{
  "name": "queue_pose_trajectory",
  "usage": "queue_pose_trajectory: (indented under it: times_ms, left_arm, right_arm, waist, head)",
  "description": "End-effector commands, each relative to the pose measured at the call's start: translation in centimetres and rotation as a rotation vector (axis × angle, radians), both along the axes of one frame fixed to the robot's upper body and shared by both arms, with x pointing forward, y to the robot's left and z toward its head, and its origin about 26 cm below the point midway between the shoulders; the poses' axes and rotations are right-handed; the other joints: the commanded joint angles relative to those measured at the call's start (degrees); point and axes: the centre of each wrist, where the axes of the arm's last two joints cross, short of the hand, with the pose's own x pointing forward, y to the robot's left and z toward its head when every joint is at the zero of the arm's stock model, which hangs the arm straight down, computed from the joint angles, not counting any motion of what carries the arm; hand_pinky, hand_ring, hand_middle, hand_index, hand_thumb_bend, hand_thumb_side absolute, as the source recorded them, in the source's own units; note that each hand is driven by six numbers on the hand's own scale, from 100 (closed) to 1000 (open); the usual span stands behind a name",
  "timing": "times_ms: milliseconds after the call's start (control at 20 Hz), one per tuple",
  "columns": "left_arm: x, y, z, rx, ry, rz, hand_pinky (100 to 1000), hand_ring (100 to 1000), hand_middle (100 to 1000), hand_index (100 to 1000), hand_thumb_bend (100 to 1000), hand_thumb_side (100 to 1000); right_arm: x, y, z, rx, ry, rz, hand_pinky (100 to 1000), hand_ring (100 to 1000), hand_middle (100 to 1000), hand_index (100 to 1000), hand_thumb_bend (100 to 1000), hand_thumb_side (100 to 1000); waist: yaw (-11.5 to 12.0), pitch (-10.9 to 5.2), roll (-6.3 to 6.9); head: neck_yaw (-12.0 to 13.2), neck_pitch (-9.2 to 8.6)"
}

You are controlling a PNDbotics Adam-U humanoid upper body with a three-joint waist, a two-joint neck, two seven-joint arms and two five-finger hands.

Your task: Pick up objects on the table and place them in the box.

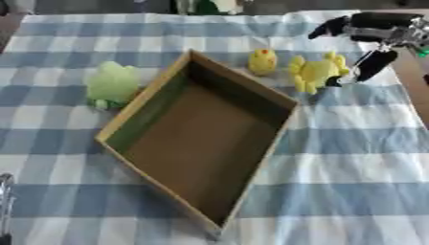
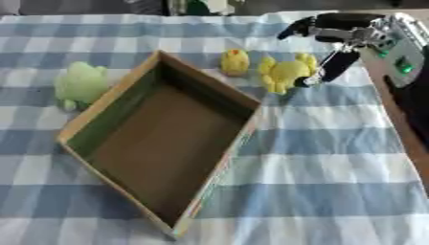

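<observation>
An open cardboard box [image 1: 142, 105] lies askew in the middle of the checked cloth, with nothing inside it. Left of it rests a light green soft toy [image 1: 111, 83]. Just beyond the box's far right side stands a small yellow chick [image 1: 262, 61], and to its right lies a yellow flat soft toy [image 1: 315, 71]. My right hand [image 2: 337, 33] hangs over that toy's right side, fingers spread and pointing mostly sideways, one fingertip [image 2: 311, 80] at the toy's edge. Nothing is held. My left hand is almost out of sight.
The blue and white checked cloth [image 1: 352, 158] covers the table. A brown table edge [image 1: 415, 86] shows at the right. Dark objects stand along the far edge. A thin metal part [image 1: 5, 201] of my left hand shows at the lower left border.
</observation>
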Motion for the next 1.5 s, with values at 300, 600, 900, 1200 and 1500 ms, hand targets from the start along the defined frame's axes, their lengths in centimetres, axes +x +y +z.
queue_pose_trajectory:
  times_ms: [300,600,900,1200,1500]
  left_arm:
    - [-0.2,0.0,0.9,0.021,-0.031,-0.013,472,543,564,793,100,701]
    - [-0.2,-0.1,0.9,0.019,-0.031,-0.016,472,543,564,793,100,700]
    - [-0.2,-0.2,0.8,0.017,-0.028,-0.019,471,543,564,793,100,700]
    - [-0.2,-0.2,0.8,0.017,-0.028,-0.019,472,543,564,793,100,700]
    - [-0.2,-0.2,0.8,0.021,-0.026,-0.019,472,543,564,792,100,701]
  right_arm:
    - [-0.4,-2.0,-0.2,-0.371,0.172,0.211,887,948,899,966,452,279]
    - [-0.1,-2.1,-0.8,-0.357,0.188,0.198,878,928,878,955,436,309]
    - [0.1,-1.9,-0.8,-0.318,0.169,0.181,855,902,842,931,379,354]
    - [0.2,-1.7,-1.3,-0.273,0.137,0.156,825,873,772,872,318,374]
    - [0.2,-1.7,-1.4,-0.231,0.1,0.149,805,849,701,816,160,368]
  waist:
    - [0.2,-0.85,0.17]
    - [0.4,-0.55,0.43]
    - [0.5,-0.32,0.58]
    - [0.7,-0.06,0.57]
    - [0.7,-0.02,0.51]
  head:
    - [0.0,-0.97]
    - [-0.1,-1.19]
    - [-0.3,-1.37]
    - [-0.3,-1.41]
    - [-0.2,-1.34]
